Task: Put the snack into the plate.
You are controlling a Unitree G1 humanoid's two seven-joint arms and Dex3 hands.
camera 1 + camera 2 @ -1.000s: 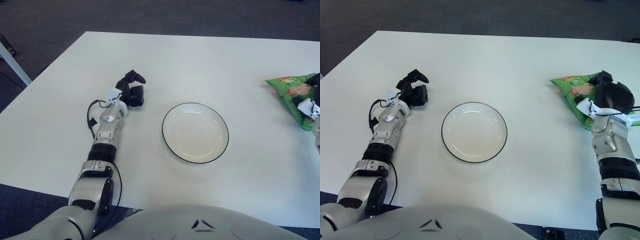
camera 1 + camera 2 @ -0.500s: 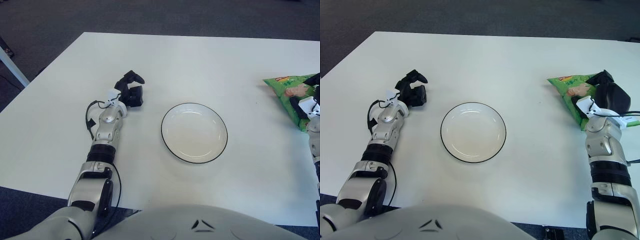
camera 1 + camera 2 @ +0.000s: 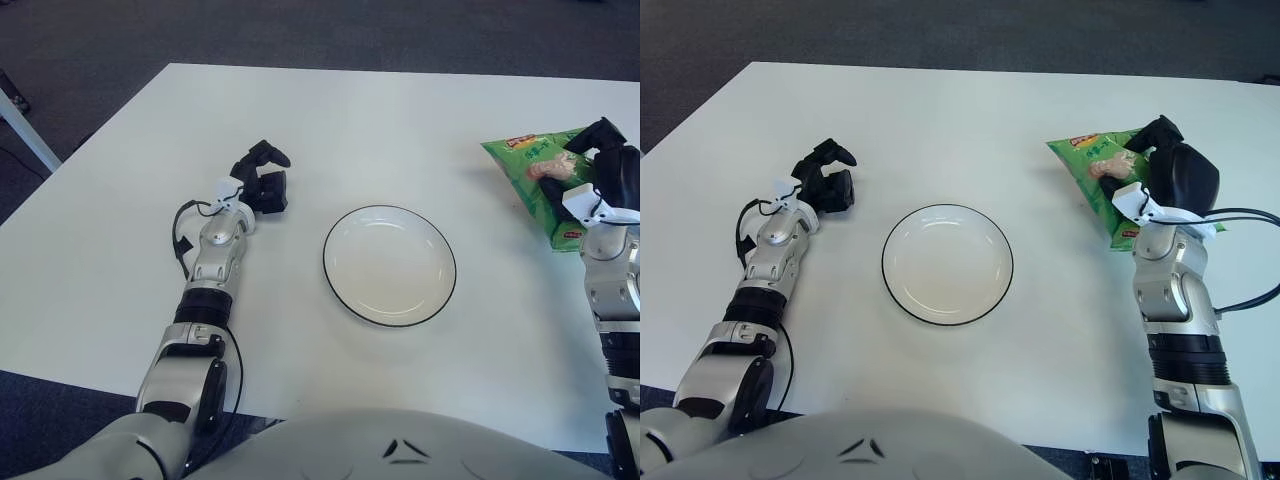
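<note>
One green snack bag (image 3: 1102, 180), right of the plate (image 3: 947, 264), clamped in the right hand (image 3: 1175, 178), likely light, puffy, crinkly and slippery, best pinched at its edge; left hand (image 3: 825, 177) curled, empty, left of the plate.

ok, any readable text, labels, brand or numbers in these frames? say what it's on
Snack bag, green, held in the right hand: a red and yellow brand patch near its top corner and a small red patch at its lower edge, both too small to read.
Plate: no text.
Table: no text.
Left hand, left of the plate: no readable marking.
</note>
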